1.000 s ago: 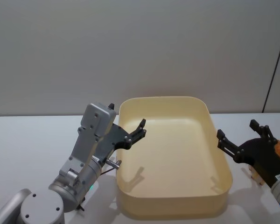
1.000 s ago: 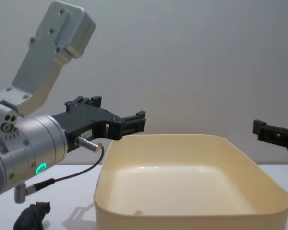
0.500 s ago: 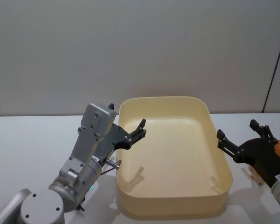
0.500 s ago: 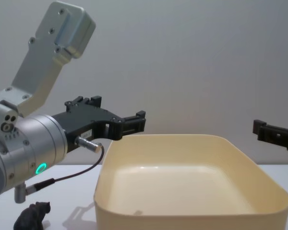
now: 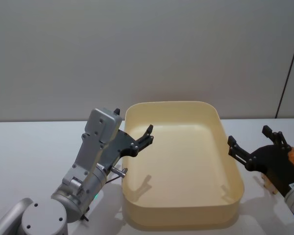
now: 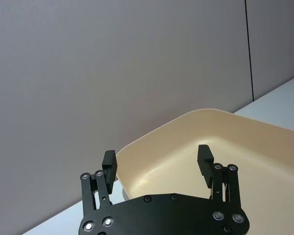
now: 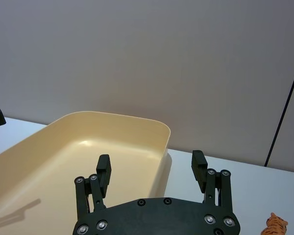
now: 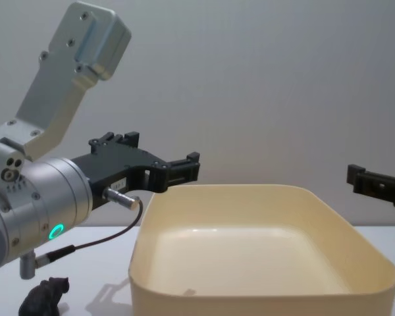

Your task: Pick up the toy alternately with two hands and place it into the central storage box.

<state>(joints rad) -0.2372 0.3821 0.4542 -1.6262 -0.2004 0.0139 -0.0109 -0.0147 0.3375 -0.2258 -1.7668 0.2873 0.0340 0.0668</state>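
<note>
The central storage box [image 5: 233, 210] is a cream-yellow tub in the middle of the white table, with no toy showing inside it. My left gripper [image 5: 133, 123] hovers open over the box's left rim, holding nothing; in the left wrist view the left gripper [image 6: 156, 156] points across the box [image 6: 245, 142]. On the box's right side my right gripper [image 5: 248, 135] hangs open with nothing in it. A dark animal toy [image 8: 45, 297] lies on the table under my left arm. An orange tiger toy [image 7: 274, 226] sits on the table beside the right gripper [image 7: 151, 160].
A plain grey wall stands close behind the table. A black vertical strip [image 5: 287, 78] runs down the wall at the right. A thin cable [image 8: 99, 242] hangs from my left wrist near the box's left wall.
</note>
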